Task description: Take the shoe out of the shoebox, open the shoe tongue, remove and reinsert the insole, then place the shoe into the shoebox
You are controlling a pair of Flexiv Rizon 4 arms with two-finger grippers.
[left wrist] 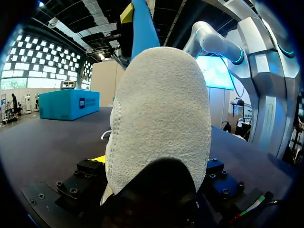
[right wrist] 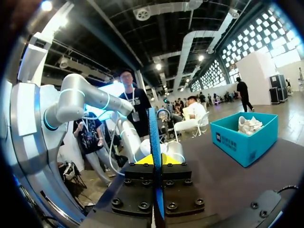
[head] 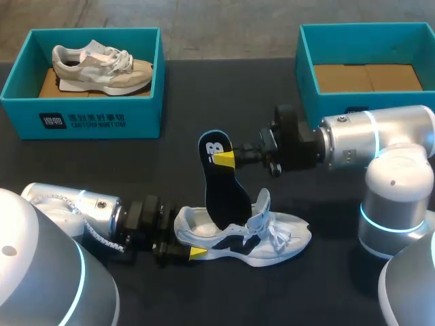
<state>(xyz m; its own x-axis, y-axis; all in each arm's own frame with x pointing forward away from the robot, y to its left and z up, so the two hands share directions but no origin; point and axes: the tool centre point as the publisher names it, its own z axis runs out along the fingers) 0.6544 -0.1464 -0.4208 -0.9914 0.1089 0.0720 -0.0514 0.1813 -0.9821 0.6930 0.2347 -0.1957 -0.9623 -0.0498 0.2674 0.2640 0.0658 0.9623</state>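
Two teal shoeboxes stand at the far side of the dark table (head: 204,95). The left shoebox (head: 81,122) contains one beige shoe (head: 102,66) sitting on its sole on brown cardboard. The right shoebox (head: 307,75) shows only its brown cardboard floor.

Count: two shoeboxes, two shoes, one insole.

The white shoe (head: 272,241) lies on the table near its front edge, well apart from both boxes. The left gripper (head: 194,252) is clamped on its heel. The black, blue-edged insole (head: 221,187) stands upright with its lower end inside the shoe opening. The right gripper (head: 228,159) is closed on its upper end, with a yellow tip on each face.
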